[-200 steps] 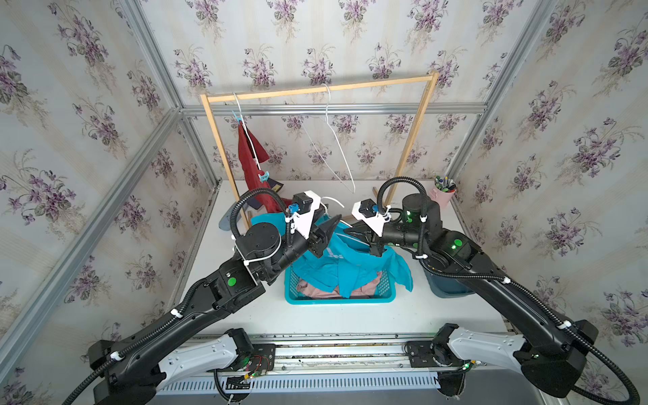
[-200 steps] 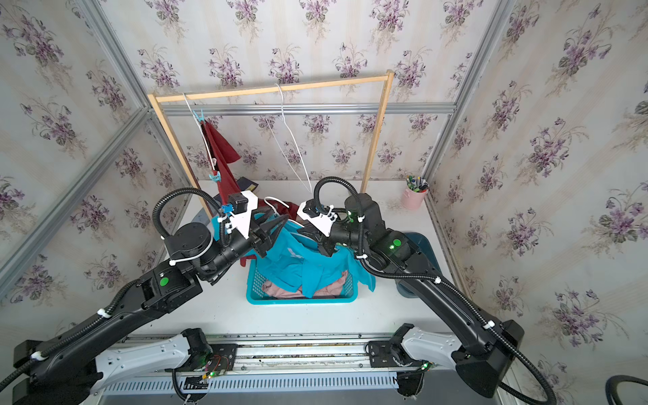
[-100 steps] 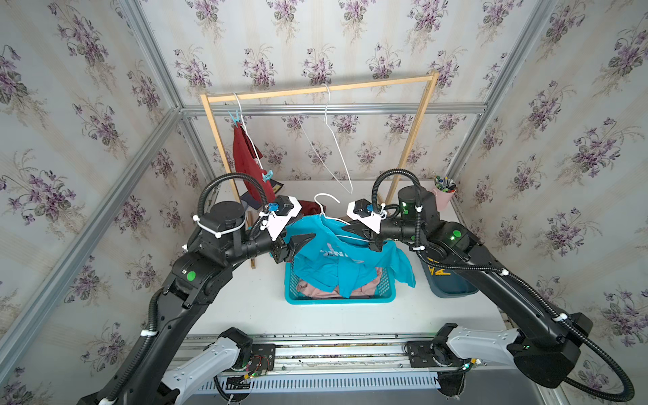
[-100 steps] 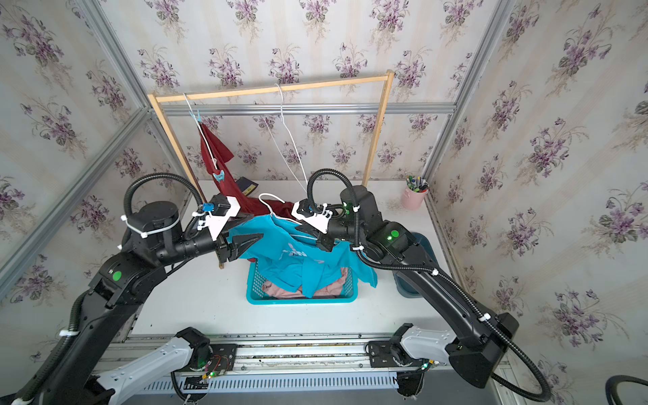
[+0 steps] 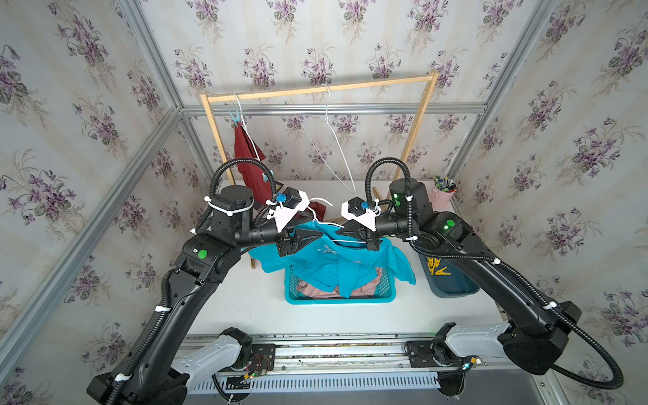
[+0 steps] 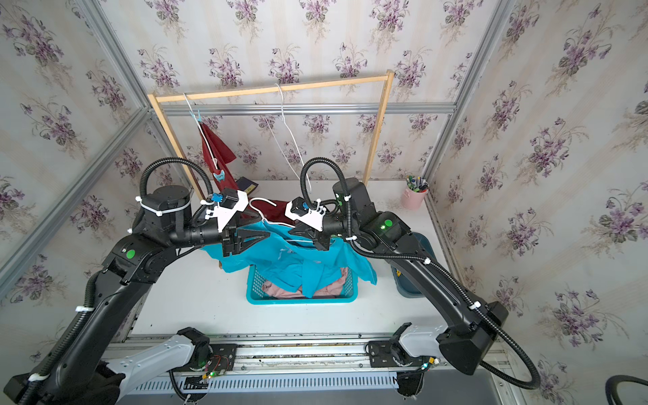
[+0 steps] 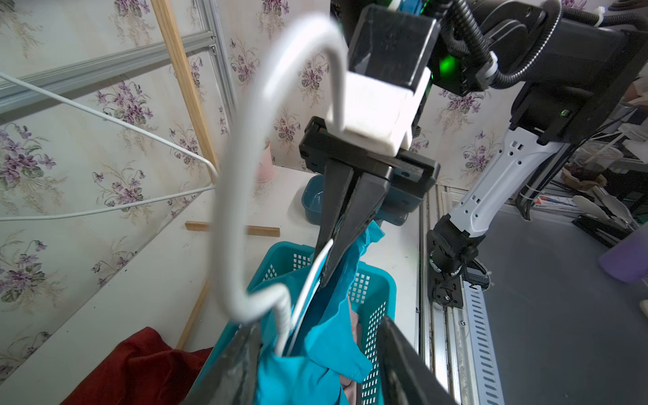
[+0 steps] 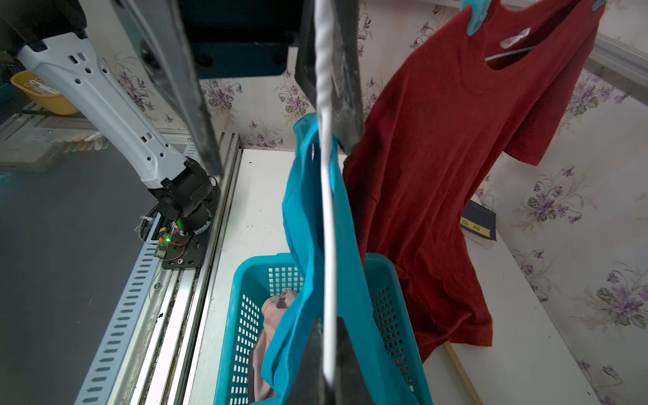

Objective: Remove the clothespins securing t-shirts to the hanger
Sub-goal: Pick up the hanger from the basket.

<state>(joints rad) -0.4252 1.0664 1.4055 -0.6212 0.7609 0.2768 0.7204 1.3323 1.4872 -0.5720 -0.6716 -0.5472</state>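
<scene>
Where I am working: above the teal basket (image 5: 340,301) on the tabletop (image 5: 245,308), both arms meeting tip to tip.
Left claw (image 5: 317,239): fingers spread, the white hanger (image 7: 242,168) and its twisted neck between them with turquoise collar cloth.
Right claw (image 5: 342,232): clamped shut on the white hanger's wire.
Turquoise t-shirt (image 5: 326,259): draped from that hanger into the basket, over the pink t-shirt (image 5: 315,289).
Dark red t-shirt (image 5: 247,157): hanging on the wooden rack (image 5: 315,90), pinned by light blue clothespins (image 5: 235,117).
Yellow clothespins (image 5: 436,268): in the dark blue bin (image 5: 456,285) beside the basket.
</scene>
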